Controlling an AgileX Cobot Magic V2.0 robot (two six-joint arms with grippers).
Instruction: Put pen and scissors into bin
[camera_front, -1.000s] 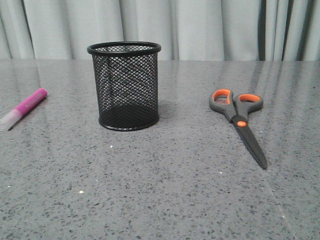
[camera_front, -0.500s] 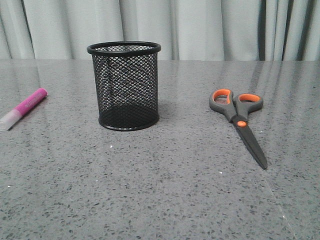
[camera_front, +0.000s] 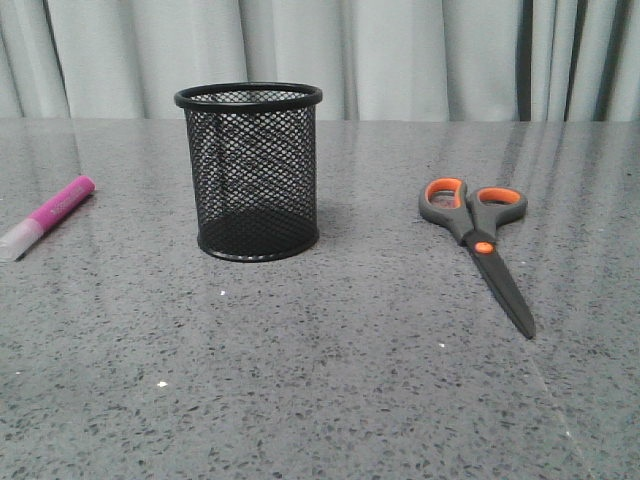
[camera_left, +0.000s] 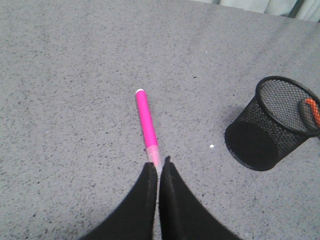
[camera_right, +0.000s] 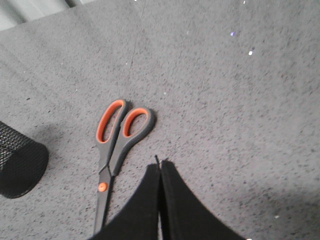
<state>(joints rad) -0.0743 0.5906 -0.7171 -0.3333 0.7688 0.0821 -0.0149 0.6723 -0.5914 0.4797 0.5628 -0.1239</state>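
The black mesh bin stands upright left of centre on the table; it also shows in the left wrist view and at the edge of the right wrist view. The pink pen lies flat at the far left, and in the left wrist view its whitish cap end points at my left gripper, which is shut and empty above it. The scissors lie flat on the right, closed. In the right wrist view the scissors lie beside my right gripper, shut and empty.
The table is grey speckled stone. A pale curtain hangs behind its far edge. Neither arm shows in the front view.
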